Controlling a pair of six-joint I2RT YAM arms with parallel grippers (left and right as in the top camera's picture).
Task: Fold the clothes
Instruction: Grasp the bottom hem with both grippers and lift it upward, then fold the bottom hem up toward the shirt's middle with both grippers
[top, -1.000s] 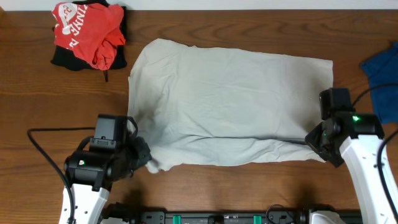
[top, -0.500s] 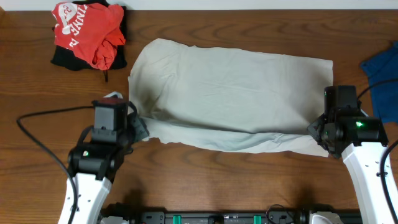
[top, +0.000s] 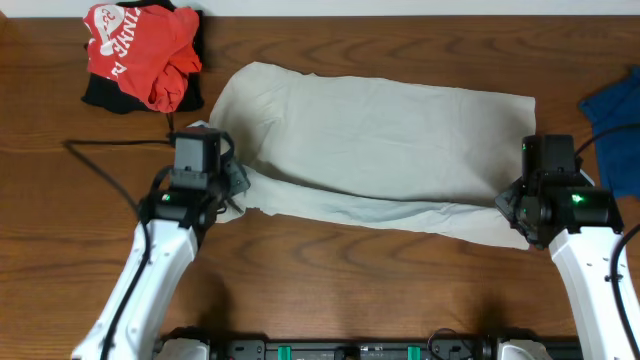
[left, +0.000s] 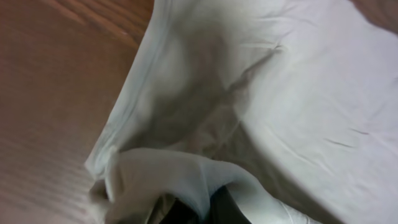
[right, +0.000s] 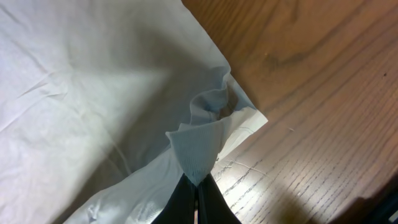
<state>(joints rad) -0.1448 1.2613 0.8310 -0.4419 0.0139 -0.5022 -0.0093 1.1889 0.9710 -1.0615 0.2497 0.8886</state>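
Note:
A pale grey-green garment (top: 380, 140) lies spread across the middle of the wooden table, its near edge lifted and folded back. My left gripper (top: 232, 190) is shut on the garment's near-left corner (left: 180, 180), with cloth bunched over the fingers. My right gripper (top: 515, 215) is shut on the near-right corner (right: 199, 152), pinching a peak of cloth well above the table. The garment also fills the left wrist view (left: 292, 81) and the right wrist view (right: 93, 93).
A red and black bundle of clothes (top: 140, 55) lies at the far left corner. A blue cloth (top: 615, 120) lies at the right edge. Bare wood (top: 350, 280) runs along the front of the table.
Both grippers have carried the garment's near edge away from the front of the table. The left gripper has moved furthest, so the near strip now lies folded over.

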